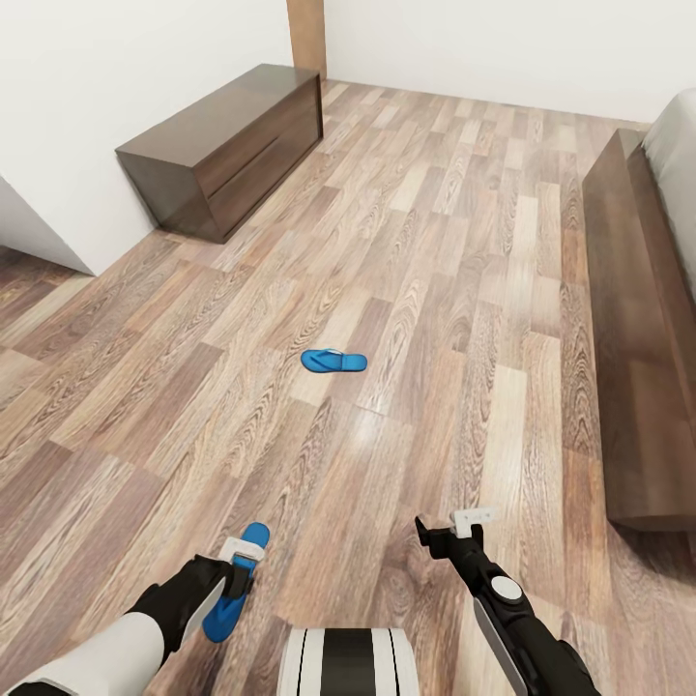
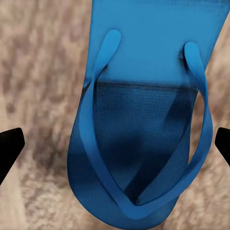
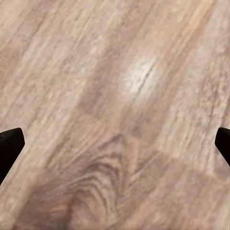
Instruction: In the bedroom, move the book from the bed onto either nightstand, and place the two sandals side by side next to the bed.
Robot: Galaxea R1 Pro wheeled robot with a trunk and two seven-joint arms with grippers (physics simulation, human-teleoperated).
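Observation:
One blue sandal (image 1: 333, 361) lies flat on the wood floor mid-room, well ahead of both arms. The second blue sandal (image 1: 256, 535) is at the near left, held in my left gripper (image 1: 240, 570). The left wrist view has this sandal (image 2: 143, 120) close up with its straps upward. There my left gripper (image 2: 115, 146) holds it, its fingertips (image 2: 9, 148) wide apart on either side of the sole. My right gripper (image 1: 449, 527) hangs open over bare planks, with nothing in it (image 3: 115, 146). The bed (image 1: 638, 319) runs along the right edge. The book is out of view.
A long low dark-brown dresser (image 1: 227, 145) stands against the white wall at the far left. The bed's grey mattress (image 1: 674, 145) shows at the top right. A wood-panelled strip (image 1: 306, 34) marks the far corner. Open floor lies between the dresser and the bed frame.

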